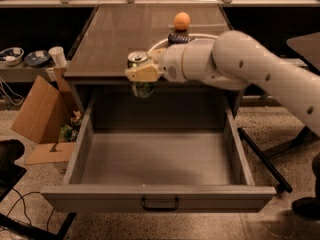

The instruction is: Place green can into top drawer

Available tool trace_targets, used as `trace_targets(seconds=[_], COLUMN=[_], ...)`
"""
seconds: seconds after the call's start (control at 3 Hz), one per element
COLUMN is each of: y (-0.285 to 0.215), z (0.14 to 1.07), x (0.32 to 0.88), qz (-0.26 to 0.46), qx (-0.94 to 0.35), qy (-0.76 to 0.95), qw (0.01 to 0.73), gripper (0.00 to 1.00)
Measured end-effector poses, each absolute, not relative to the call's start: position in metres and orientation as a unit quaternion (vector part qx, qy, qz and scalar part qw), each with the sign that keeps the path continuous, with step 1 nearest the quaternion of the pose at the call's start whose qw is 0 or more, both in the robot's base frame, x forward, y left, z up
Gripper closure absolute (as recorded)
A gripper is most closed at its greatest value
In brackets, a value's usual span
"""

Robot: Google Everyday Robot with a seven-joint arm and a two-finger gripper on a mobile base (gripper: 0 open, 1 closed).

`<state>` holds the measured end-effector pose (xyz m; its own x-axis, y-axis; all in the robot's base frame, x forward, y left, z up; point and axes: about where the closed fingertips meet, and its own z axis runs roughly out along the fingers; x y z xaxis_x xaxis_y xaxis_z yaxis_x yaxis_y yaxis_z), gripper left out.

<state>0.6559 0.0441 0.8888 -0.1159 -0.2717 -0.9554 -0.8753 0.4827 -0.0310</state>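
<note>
The green can point(141, 88), with its silver top point(137, 58) showing, hangs upright in my gripper point(142, 74). The gripper's tan fingers point(144, 73) are shut around the can's upper half. The can is held over the back left part of the open top drawer point(157, 156), just in front of the counter's front edge. The drawer is wide, grey and bare inside, with a small dark handle point(160, 204) on its front panel. My white arm point(240, 64) reaches in from the right across the counter.
An orange ball point(181, 21) and a dark object point(178, 37) sit on the brown countertop point(120, 34) behind the arm. An open cardboard box point(42, 114) stands on the floor at left. A paper cup point(58, 56) and bowls point(12, 55) rest on a low shelf at far left.
</note>
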Motion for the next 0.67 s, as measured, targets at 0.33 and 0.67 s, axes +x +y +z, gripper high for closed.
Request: trace_targets(seconds=[0.33, 0.67], y=[0.046, 0.058], z=[0.841, 0.771], x=[0.628, 0.621], qz=[0.342, 0.371], qx=[-0.412, -0.39], qy=[0.671, 0.644], qw=[0.512, 0.544], gripper=[1.0, 1.0])
